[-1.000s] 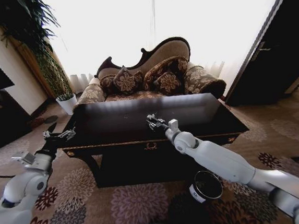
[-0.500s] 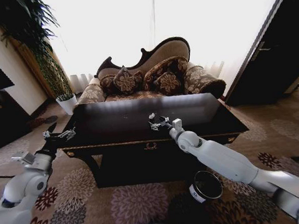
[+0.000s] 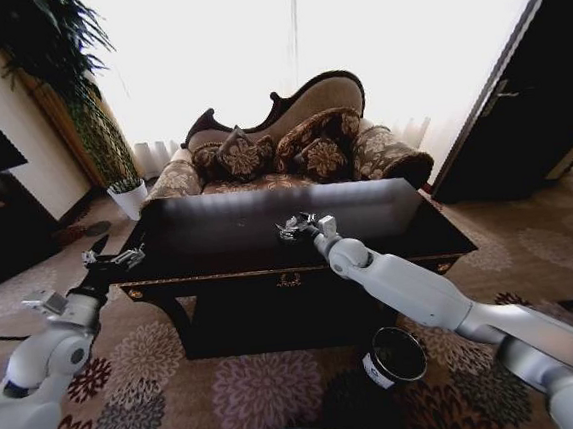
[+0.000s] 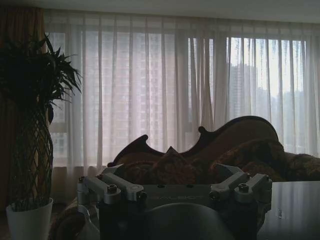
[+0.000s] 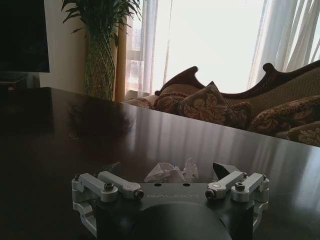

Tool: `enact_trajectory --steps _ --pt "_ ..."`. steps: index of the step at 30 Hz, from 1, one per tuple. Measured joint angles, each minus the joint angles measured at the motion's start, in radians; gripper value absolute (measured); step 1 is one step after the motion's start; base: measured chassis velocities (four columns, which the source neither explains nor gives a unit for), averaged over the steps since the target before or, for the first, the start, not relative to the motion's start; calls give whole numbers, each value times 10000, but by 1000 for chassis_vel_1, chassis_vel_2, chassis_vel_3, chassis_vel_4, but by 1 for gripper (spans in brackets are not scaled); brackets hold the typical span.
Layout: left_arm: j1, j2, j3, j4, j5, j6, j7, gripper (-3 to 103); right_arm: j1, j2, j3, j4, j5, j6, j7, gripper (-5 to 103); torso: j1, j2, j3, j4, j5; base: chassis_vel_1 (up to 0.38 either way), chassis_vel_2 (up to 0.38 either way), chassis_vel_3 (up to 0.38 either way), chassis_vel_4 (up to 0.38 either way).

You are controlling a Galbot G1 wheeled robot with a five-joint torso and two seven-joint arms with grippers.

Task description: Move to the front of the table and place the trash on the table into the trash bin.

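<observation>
You see a glossy dark wooden surface [image 3: 388, 228] mirroring the window light. The trash [image 5: 172, 172] is crumpled white paper. The right end effector [image 5: 170, 176] has matt grey metal links on a black body.

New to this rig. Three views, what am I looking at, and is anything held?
It is a wheeled robot with two white arms, each ending in a pincer. The head view looks down from its head at the long glossy black-topped wooden table. The right pincer is stretched out over the tabletop; its wrist view shows open fingers on either side of a crumpled white tissue lying on the table, not yet gripped. The left pincer hovers by the table's left end, open and empty; its wrist view looks toward the sofa and curtains. The small black cylindrical trash bin stands on the carpet near the robot.
</observation>
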State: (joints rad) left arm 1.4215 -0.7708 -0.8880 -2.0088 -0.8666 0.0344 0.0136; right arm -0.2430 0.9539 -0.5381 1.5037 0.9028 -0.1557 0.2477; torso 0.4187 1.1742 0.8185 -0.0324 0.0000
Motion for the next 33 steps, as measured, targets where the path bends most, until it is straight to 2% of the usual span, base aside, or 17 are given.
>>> enact_trajectory --steps 5,7,9,12,13,15,16,18,19,21,24,27,28,31,33 --pt "0 0 0 0 0 0 0 100 116 164 -77 -367 38 117 -68 102 1 0 0 -1 -1 0 0 0 0" --pt "0 0 0 0 0 -1 0 100 140 210 -100 -453 138 209 -98 93 0 0 0 -1 0 0 0 0 0" --pt "0 0 0 0 0 0 0 100 148 219 -104 -476 162 243 -113 93 0 0 0 -1 -1 0 0 0 0" --pt "0 0 0 0 0 0 0 100 152 209 -127 -486 193 296 -144 78 0 0 0 -1 0 0 0 0 0" --pt "0 0 0 0 0 0 0 100 152 209 -127 -486 193 296 -144 78 0 0 0 -1 0 0 0 0 0" --pt "0 0 0 0 0 0 0 100 151 196 -141 -474 201 307 -148 66 1 0 0 -1 0 0 0 0 0" --pt "0 0 0 0 0 0 0 100 142 191 -145 -466 200 309 -149 66 0 0 0 -1 0 0 0 0 0" --pt "0 0 0 0 0 0 0 100 103 181 -145 -449 200 312 -149 56 0 0 0 -1 0 0 0 0 0" --pt "0 0 0 0 0 0 0 100 103 181 -145 -449 200 312 -149 56 0 0 0 -1 0 0 0 0 0" --pt "0 0 0 0 0 0 0 100 52 156 -145 -405 188 316 -150 44 0 1 0 -1 0 0 0 0 0" --pt "0 0 0 0 0 0 0 100 -8 112 -142 -349 169 321 -149 39 0 0 -1 -1 0 0 0 0 0" --pt "0 0 0 0 0 0 0 100 -75 45 -113 -242 147 323 -150 23 0 0 -1 -1 0 0 0 0 0" --pt "0 0 0 0 0 0 0 100 -75 45 -113 -242 147 323 -150 23 0 0 -1 -1 0 0 0 0 0" --pt "0 0 0 0 0 0 0 100 -149 -35 -54 -122 135 342 -141 8 0 0 -1 -1 0 0 0 0 0" --pt "0 0 0 0 0 0 0 100 -182 -79 -30 -52 136 343 -130 5 0 0 -1 -1 0 0 0 0 0"
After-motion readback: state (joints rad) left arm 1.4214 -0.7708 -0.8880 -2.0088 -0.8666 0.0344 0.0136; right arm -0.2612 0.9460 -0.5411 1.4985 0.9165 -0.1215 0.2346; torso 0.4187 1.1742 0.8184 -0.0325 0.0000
